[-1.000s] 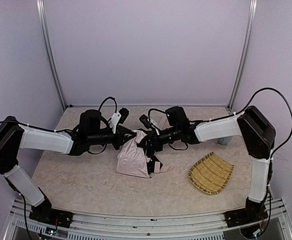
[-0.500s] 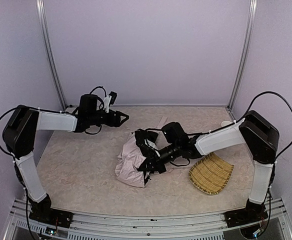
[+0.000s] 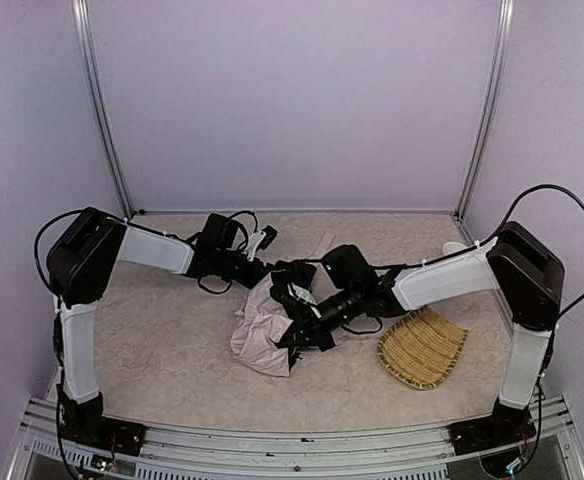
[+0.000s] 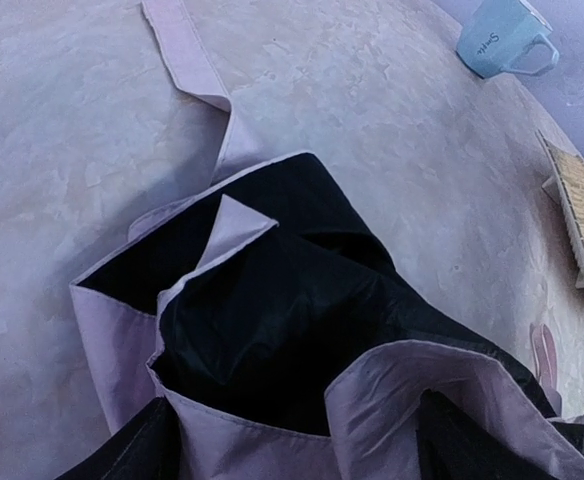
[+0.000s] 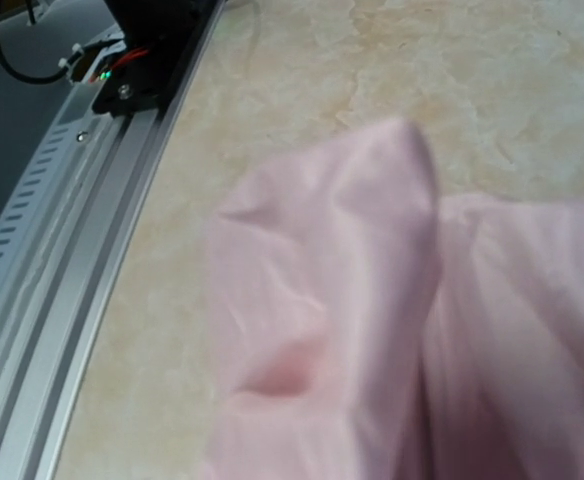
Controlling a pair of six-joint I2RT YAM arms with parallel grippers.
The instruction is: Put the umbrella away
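Your left gripper [image 3: 264,272] is released at the far end of the umbrella [image 3: 260,325]. Its dark fingers [image 4: 127,450] are spread wide, with pink-edged black lining bunched between them. The umbrella lies crumpled at the middle of the table [image 3: 162,350], pale pink outside, a loose strap trailing toward the back wall. Your right gripper [image 3: 294,330], clenched, presses into the folds on the umbrella's right side; you cannot tell whether it pinches cloth. A woven straw tray [image 3: 422,347] sits apart to the right, with a pale blue mug [image 4: 500,36] farther back.
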